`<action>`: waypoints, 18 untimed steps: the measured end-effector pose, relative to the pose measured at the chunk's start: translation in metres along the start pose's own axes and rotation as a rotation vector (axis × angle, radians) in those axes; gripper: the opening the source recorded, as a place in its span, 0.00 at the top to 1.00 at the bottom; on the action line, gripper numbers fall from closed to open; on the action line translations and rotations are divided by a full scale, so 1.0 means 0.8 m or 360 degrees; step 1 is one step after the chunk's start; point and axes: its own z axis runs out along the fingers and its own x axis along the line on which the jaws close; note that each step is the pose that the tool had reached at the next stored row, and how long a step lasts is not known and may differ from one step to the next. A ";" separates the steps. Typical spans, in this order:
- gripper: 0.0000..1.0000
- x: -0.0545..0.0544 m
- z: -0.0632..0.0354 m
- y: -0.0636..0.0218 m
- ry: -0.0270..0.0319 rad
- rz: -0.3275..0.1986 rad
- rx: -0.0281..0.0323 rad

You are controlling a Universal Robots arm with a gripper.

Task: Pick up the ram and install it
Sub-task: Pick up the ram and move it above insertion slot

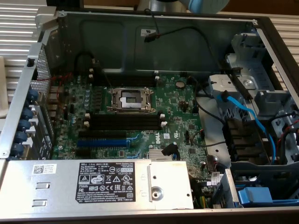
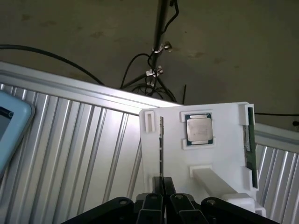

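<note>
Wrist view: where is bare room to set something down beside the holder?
Ribbed metal between the white holder and the pale device is bare. The holder is crowded: CPU, one ram stick, another held above by the tool.

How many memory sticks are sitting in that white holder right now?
1. One memory stick is held on edge above the white holder, beside the square chip, its near end in the claw. The other lies along the holder's edge on the chip's opposite side. None looks hidden.

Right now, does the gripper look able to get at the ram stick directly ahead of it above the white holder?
Yes: the gripper already holds the near end of the ram stick, which is raised out of the white holder.
</note>
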 end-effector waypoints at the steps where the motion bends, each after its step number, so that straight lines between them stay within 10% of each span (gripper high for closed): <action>1: 0.88 0.000 0.000 0.000 0.00024 0.0000 -0.00006; 12: 0.88 0.001 -0.025 -0.028 0.00121 0.0000 -0.00141; 18: 0.88 0.004 -0.047 -0.044 0.00065 0.0001 -0.00400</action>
